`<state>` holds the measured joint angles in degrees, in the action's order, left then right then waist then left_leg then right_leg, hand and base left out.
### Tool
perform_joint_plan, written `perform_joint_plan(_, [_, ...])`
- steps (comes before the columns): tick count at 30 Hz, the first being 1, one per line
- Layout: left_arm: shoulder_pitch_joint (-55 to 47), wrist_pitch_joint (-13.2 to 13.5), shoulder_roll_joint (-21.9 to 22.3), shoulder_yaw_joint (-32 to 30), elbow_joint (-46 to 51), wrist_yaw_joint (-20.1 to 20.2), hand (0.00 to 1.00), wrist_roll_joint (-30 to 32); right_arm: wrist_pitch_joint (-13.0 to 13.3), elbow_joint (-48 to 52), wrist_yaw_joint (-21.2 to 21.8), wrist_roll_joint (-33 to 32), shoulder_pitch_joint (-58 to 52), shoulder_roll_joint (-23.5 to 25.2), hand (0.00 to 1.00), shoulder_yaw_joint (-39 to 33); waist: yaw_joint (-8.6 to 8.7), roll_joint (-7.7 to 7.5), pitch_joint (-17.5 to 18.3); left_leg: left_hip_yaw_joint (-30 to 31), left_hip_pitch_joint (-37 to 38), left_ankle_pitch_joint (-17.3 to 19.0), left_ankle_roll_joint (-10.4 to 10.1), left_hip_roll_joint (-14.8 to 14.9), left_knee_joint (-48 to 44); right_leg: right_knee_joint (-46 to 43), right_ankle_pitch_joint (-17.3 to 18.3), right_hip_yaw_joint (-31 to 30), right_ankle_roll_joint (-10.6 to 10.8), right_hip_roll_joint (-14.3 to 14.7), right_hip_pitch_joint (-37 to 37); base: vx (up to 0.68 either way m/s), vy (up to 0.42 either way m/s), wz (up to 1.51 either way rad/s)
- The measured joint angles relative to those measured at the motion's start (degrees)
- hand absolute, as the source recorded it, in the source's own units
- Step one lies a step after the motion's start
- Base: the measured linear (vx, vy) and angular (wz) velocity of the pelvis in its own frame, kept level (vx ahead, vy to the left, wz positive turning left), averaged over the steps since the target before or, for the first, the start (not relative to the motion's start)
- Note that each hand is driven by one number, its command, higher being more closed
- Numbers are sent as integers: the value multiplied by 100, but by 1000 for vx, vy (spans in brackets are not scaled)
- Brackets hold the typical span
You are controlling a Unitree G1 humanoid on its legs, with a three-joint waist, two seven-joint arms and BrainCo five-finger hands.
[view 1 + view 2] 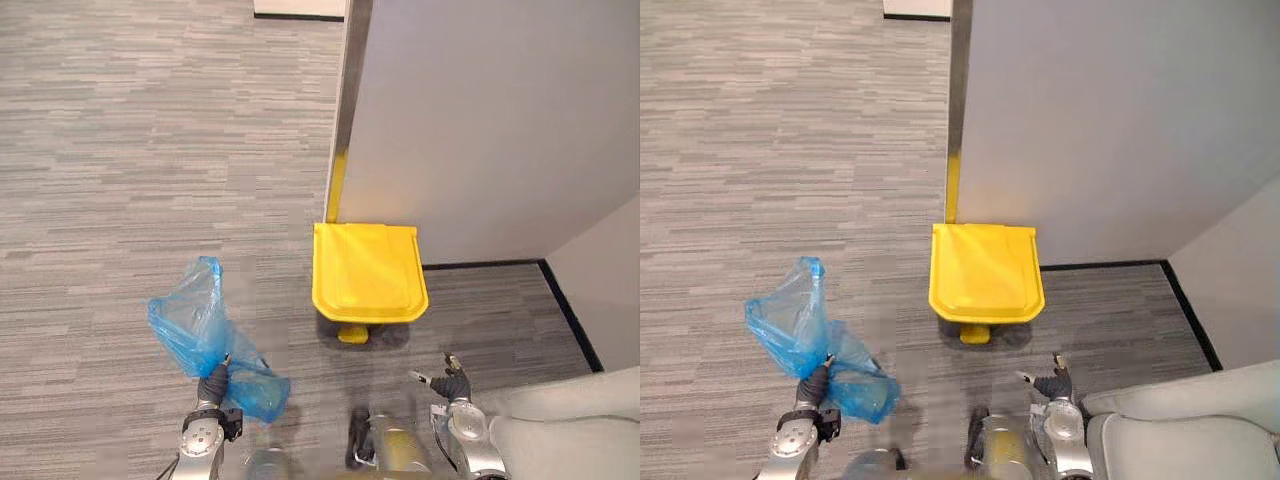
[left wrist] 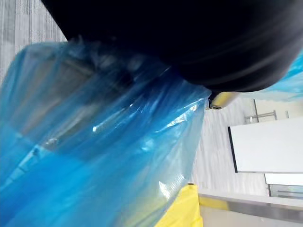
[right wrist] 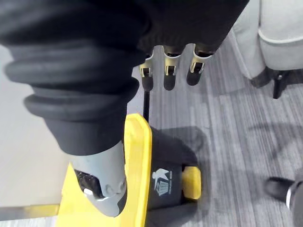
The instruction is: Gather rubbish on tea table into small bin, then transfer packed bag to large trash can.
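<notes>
Left hand: we see the left hand [image 1: 212, 386] low on the robot's left, its fingers clenched round the gathered neck of the blue bag.
Blue bag: the blue bag [image 1: 195, 325] is thin, see-through plastic. One crumpled part stands up above the fist, and another bulges out beside it towards the robot's middle. In the left wrist view the plastic drapes close across the hand. We cannot make out what is inside.
Right hand: the right hand [image 1: 452, 385] shows low on the robot's right. Its fingers [image 3: 169, 78] are straight, side by side and loosely apart, with nothing in them.
Large trash can: the large trash can [image 3: 165, 156] has a dark body and stands on the floor ahead of the robot, its back against the wall. It is well apart from the bag and nearer to the right hand than to the left.
Lid: the yellow lid [image 1: 367, 272] lies flat and closed on the can.
Pedal: a yellow pedal [image 1: 352, 334] sticks out at the foot of the can, on the side facing the robot.
Wall: the pale grey wall [image 1: 480, 120] ends in a metal edge strip [image 1: 348, 90], whose lowest part, just behind the can, is yellow.
Floor: the floor [image 1: 120, 150] is grey striped carpet.
Seat: a pale grey upholstered seat [image 1: 570, 425] is at the robot's right, near the right hand.
</notes>
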<state>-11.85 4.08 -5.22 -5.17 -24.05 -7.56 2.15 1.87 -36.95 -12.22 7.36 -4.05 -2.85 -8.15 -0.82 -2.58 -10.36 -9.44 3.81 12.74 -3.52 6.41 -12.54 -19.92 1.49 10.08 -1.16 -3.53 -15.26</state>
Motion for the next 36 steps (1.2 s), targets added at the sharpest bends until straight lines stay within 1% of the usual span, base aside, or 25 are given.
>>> perform_joint_plan(1, [7,16,86,1,7,-1,100,0,8,24,-1,-1,13,-21,0,-5,-2,107,32,67,-31,-17,-32,74,-2,67,64,47,-18,57,16,216,-126,12])
perform_joint_plan(3, [95,24,201,4,51,1,100,0,12,94,-3,-3,29,-99,0,-53,10,258,-8,151,-99,-39,-71,158,-91,111,230,175,-67,102,41,220,-141,18])
perform_joint_plan(4, [114,24,227,2,57,3,100,0,7,96,-4,-6,8,-88,0,-54,13,280,-25,164,-129,-40,-73,195,-202,108,292,220,-78,123,98,157,-130,38])
perform_joint_plan(5, [100,20,266,3,100,11,100,0,-2,190,2,-9,-102,-22,0,-37,0,290,-46,187,-236,7,-148,337,-768,161,434,324,-87,168,330,106,-105,42])
perform_joint_plan(6, [60,14,305,3,196,15,100,0,-2,329,1,-13,-225,52,0,-36,-7,300,-56,193,-395,40,-199,473,-1352,231,479,397,-124,223,544,131,-119,36])
perform_joint_plan(7, [-76,14,352,5,418,34,100,-1,1,575,2,-21,-361,131,0,-24,-41,309,-61,181,-702,31,-224,690,-2237,314,552,432,-188,325,802,135,-89,10])
perform_joint_plan(8, [-170,16,372,7,554,70,100,-1,11,759,0,-37,-410,149,0,-22,-105,319,-54,154,-916,61,-233,848,-2800,309,631,447,-208,376,913,162,-68,-6])
perform_joint_plan(9, [-184,16,381,8,578,116,100,-1,12,909,-6,-68,-424,132,0,-32,-154,322,-37,120,-1160,103,-164,902,-3121,310,708,442,-268,389,965,131,-23,-8])
perform_joint_plan(10, [-177,16,379,7,579,118,100,-1,27,941,-8,-76,-424,149,0,-29,-157,276,-60,91,-1296,167,-64,890,-3142,315,729,431,-270,376,984,117,16,-3])
perform_joint_plan(11, [-176,14,370,7,583,117,100,-1,27,940,-13,-120,-379,149,0,-43,-174,272,-59,31,-1459,244,65,847,-2905,316,744,405,-249,338,987,108,55,-4])
perform_joint_plan(12, [-189,9,371,10,583,117,100,0,26,939,-12,-132,-374,132,0,-45,-174,266,-55,-33,-1512,233,94,833,-2430,313,762,389,-211,324,979,142,107,-5])
perform_joint_plan(13, [-203,7,379,11,583,118,100,0,25,938,-12,-140,-383,124,0,-55,-172,313,-31,-30,-1482,-6,106,803,-1705,252,787,395,-103,333,958,131,125,-4])
perform_joint_plan(14, [-203,3,378,9,579,117,100,0,21,924,-12,-150,-385,103,0,-89,-179,317,-23,22,-1420,-63,-56,755,-1379,145,831,368,-11,325,907,165,142,1])
perform_joint_plan(15, [-186,-39,368,20,565,115,100,2,-1,915,-13,-221,-431,246,0,-123,-186,180,21,-9,-1281,-119,-71,594,-1075,100,845,297,50,199,831,209,157,3])
perform_joint_plan(16, [-150,-56,302,23,525,113,100,1,-2,891,-14,-236,-458,293,0,-149,-191,155,38,-10,-1191,-183,-39,450,-899,283,769,277,156,128,906,177,122,5])
perform_joint_plan(18, [-159,-60,307,59,520,113,100,1,-1,864,-14,-236,-443,291,0,-191,-195,184,23,-25,-1094,-189,-30,387,-837,422,719,242,198,124,1025,126,86,-4])
perform_joint_plan(19, [-158,-61,306,58,498,108,100,0,-1,847,-15,-236,-438,290,0,-245,-192,216,21,-47,-925,-207,-1,315,-744,548,689,202,244,76,1186,116,85,-9])
perform_joint_plan(23, [-142,-53,261,59,375,105,100,1,24,689,-15,-236,-293,243,0,-268,-179,249,67,-172,-650,-367,5,141,-284,801,589,45,293,34,1295,64,50,-17])
perform_joint_plan(25, [-27,-54,219,64,156,104,100,1,12,369,-14,-236,-170,226,0,-306,-169,245,72,-168,-565,-602,0,63,77,1032,451,-8,277,33,1299,17,-13,-9])
perform_joint_plan(28, [11,-54,217,65,89,105,100,0,5,154,-9,-235,-121,223,0,-306,-166,258,87,-162,-483,-755,-25,49,320,1193,339,-71,246,70,1308,-6,-39,-13])
perform_joint_plan(30, [10,-54,217,65,-19,107,100,1,5,93,-8,-232,-86,162,0,-307,-157,314,124,-153,-421,-841,-67,54,488,1298,238,-96,204,113,1320,-26,-32,-11])
perform_joint_plan(32, [18,-53,217,68,-77,107,100,1,5,-45,-7,-231,-37,41,0,-309,-148,352,151,-154,-332,-920,-29,53,674,1439,111,-176,186,156,1342,-62,-18,-19])
perform_joint_plan(35, [-2,-53,217,66,-149,107,100,0,5,-53,-7,-226,-7,-39,0,-311,-141,381,176,-140,-299,-932,-30,56,799,1624,-54,-259,198,202,1348,-96,4,-19])
perform_joint_plan(36, [-4,-53,217,64,-155,107,100,0,5,-54,-5,-226,22,-56,0,-310,-147,384,185,-125,-301,-932,-30,55,865,1746,-163,-302,218,222,1346,-114,31,-20])
